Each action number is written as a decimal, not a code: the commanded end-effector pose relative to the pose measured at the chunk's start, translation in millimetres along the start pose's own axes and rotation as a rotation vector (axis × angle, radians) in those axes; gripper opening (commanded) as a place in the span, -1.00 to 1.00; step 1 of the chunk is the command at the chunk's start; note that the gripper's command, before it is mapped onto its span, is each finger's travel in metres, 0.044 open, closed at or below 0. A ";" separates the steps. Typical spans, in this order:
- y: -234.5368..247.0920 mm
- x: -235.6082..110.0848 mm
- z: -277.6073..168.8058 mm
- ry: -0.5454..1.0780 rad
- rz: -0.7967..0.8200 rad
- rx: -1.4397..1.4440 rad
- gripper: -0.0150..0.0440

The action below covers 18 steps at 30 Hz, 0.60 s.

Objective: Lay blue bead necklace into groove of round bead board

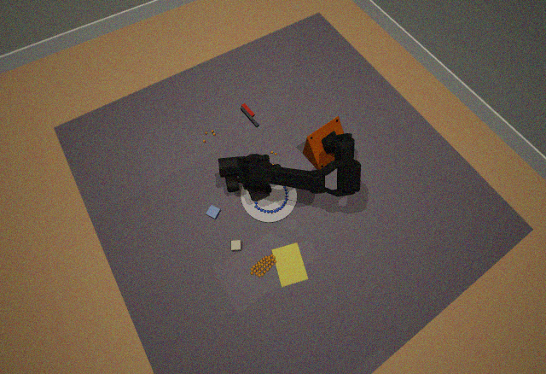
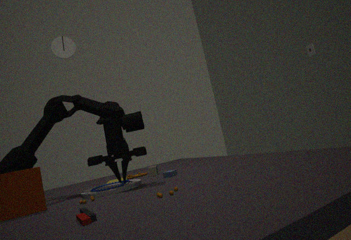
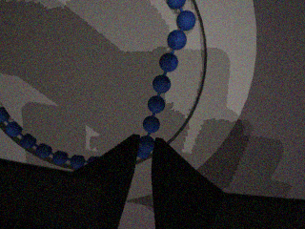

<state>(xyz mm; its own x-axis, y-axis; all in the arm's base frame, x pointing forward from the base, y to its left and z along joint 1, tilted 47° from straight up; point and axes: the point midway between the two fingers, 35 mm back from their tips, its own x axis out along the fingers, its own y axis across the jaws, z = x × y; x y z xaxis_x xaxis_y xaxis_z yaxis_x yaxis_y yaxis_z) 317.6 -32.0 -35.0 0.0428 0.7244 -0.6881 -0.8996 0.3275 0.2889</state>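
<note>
claw [image 3: 145,152] narrowed to a slim gap, its two dark fingertips pinching one bead of the blue bead necklace [image 3: 161,84]. the strand lies on the round bead board [image 3: 229,57], curving beside the thin groove line toward 12 o'clock and off toward 9 o'clock. in the top view the arm [image 1: 291,177] hides the board's upper half. whether the beads sit inside the groove cannot be told.
</note>
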 end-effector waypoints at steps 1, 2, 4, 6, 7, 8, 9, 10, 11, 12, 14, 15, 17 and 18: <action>-6.4 -1.2 -1.3 0.001 0.000 -0.003 -0.49; -7.9 -1.2 -1.6 0.001 -0.001 -0.003 -0.49; -8.4 -1.2 -1.7 0.001 -0.001 -0.003 -0.49; -8.4 -1.2 -1.7 0.001 -0.001 -0.003 -0.49; -8.4 -1.0 -1.7 0.001 -0.001 -0.003 -0.49; -8.4 -0.1 -1.7 0.001 -0.001 -0.003 -0.49; -8.4 1.2 -1.7 0.001 -0.001 -0.003 -0.49; -8.4 2.9 -1.7 0.001 0.000 -0.003 -0.49; -8.4 4.6 -1.7 0.001 0.000 -0.003 -0.49; -8.4 6.0 -1.7 0.001 0.000 -0.003 -0.49; -8.3 7.1 -1.7 0.001 0.000 -0.003 -0.49; -8.3 7.1 -1.7 0.001 0.000 -0.003 -0.49; -8.4 3.3 -0.6 0.003 -0.003 -0.010 -0.31; -8.4 3.3 -0.6 0.003 -0.003 -0.010 -0.22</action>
<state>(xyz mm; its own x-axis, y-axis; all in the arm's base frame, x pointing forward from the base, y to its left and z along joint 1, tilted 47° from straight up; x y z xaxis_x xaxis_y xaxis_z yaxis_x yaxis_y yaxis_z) 324.8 -32.3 -40.8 0.0428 0.7220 -0.6906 -0.9034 0.3231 0.2819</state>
